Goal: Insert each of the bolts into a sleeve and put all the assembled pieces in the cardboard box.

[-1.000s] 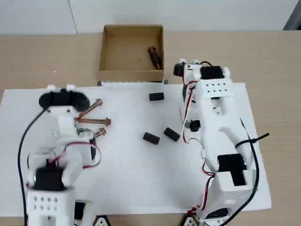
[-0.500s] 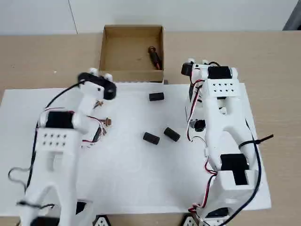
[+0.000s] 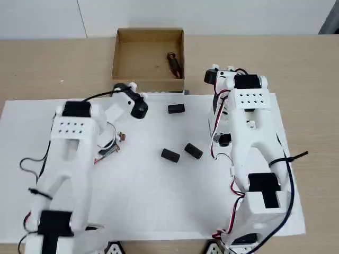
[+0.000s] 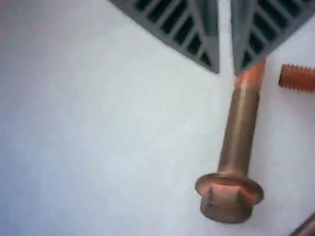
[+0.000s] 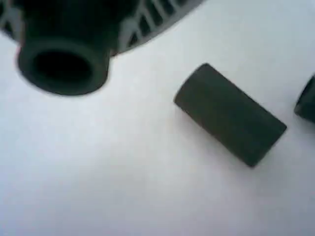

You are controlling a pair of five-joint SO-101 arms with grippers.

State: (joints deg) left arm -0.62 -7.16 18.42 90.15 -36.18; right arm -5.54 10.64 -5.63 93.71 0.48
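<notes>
Left wrist view: the left gripper (image 4: 225, 59) is seen slightly open and empty, its tips just over a bolt (image 4: 237, 142) lying on the white sheet (image 4: 98, 128), while a sleeve (image 5: 64, 64) is held in the right gripper (image 5: 78, 19).

No text, label, number or sign is legible on anything here.
</notes>
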